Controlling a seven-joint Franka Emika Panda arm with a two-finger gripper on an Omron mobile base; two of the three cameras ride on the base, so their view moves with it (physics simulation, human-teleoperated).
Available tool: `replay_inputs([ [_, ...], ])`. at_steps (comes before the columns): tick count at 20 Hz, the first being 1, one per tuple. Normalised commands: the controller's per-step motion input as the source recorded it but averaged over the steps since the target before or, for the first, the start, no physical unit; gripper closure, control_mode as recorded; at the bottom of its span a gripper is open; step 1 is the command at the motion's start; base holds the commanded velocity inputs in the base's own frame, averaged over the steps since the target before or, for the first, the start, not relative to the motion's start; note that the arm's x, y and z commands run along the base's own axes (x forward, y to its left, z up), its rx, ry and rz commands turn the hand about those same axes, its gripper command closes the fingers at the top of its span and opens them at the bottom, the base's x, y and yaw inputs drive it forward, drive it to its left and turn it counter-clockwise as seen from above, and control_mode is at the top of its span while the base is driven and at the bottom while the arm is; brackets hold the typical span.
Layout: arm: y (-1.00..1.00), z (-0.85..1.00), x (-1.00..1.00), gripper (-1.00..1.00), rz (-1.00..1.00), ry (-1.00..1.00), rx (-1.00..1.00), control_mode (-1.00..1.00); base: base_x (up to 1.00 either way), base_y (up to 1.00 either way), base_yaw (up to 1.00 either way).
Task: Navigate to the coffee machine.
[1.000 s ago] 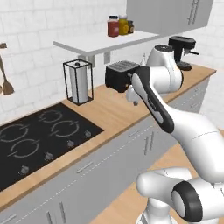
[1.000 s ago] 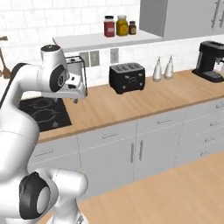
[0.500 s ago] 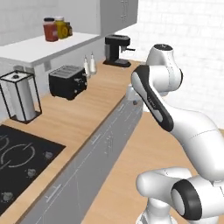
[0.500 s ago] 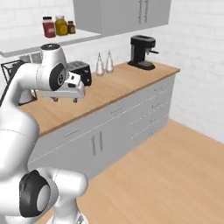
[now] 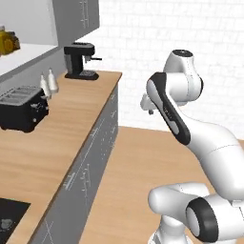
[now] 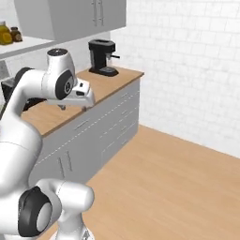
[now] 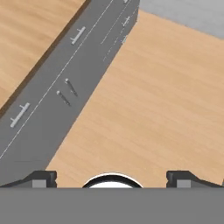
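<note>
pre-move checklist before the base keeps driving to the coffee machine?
1. Target in sight: ok. The coffee machine stands at the far end of the counter.
2. Base at the target: not ok, the machine is still well ahead.
3. Floor along the cabinets: ok, bare wood.
4. Gripper: ok, open and holding nothing, over the floor.
5. Arm clear of the counter edge: cannot tell, the hand hangs close beside it.
6. Toaster and shakers: ok, set back from the edge.
</note>
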Motion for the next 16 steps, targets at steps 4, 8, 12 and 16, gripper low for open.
replay_inputs([
  [4, 0.00, 0.00, 0.00, -1.00, 0.00, 0.00, 0.00, 1.00, 1.00, -0.44, -0.04],
  [8, 0.00, 0.00, 0.00, -1.00, 0.00, 0.00, 0.00, 1.00, 1.00, -0.47, -0.01],
  [12, 0.00, 0.00, 0.00, -1.00, 0.00, 0.00, 0.00, 1.00, 1.00, -0.44, -0.01],
  [16, 0.00, 0.00, 0.00, -1.00, 0.00, 0.00, 0.00, 1.00, 1.00, -0.39, -0.03],
])
